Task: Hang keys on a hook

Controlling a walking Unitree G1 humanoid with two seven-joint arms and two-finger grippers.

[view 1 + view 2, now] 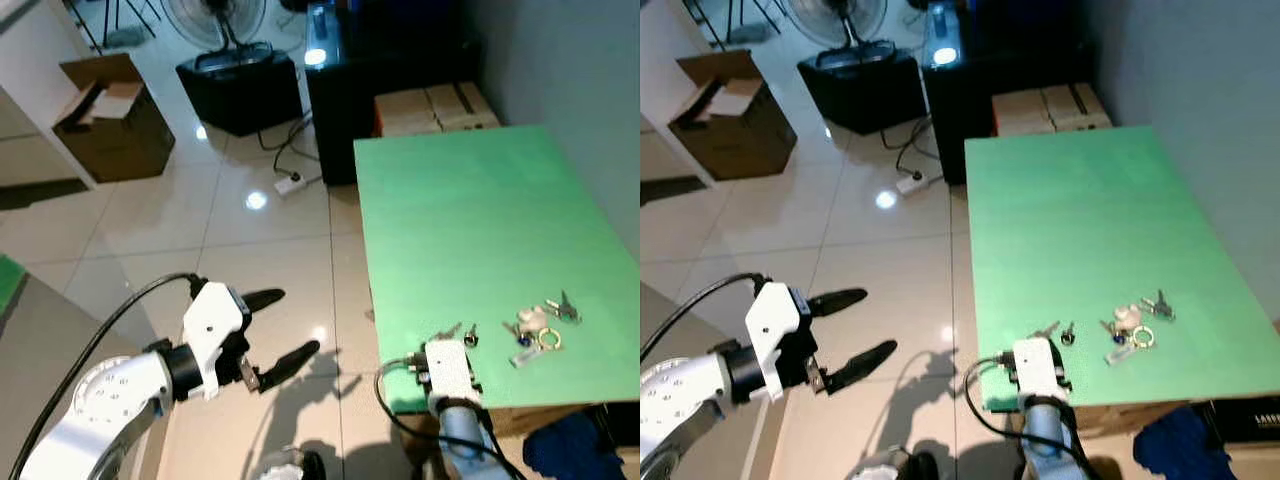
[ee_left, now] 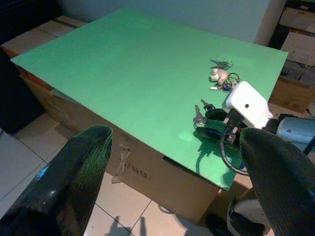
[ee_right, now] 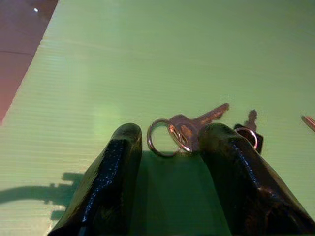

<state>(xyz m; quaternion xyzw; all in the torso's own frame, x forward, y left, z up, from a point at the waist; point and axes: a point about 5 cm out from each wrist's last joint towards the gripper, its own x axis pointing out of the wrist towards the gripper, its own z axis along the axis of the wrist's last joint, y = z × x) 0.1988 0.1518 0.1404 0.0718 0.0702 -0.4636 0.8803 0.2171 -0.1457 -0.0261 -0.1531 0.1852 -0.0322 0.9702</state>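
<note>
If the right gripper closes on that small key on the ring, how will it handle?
The key on its ring lies flat on the smooth green table, so it may slide rather than lift. It looks thin and light. Held by the ring, the key would likely dangle between the right gripper fingers.

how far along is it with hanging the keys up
Nothing looks done yet. Both key sets lie on the green table. In hand: the right gripper, open, sits low at the small keys, fingers either side. The bigger bunch lies apart. Left gripper is open over the floor. Grasping and hanging remain.
</note>
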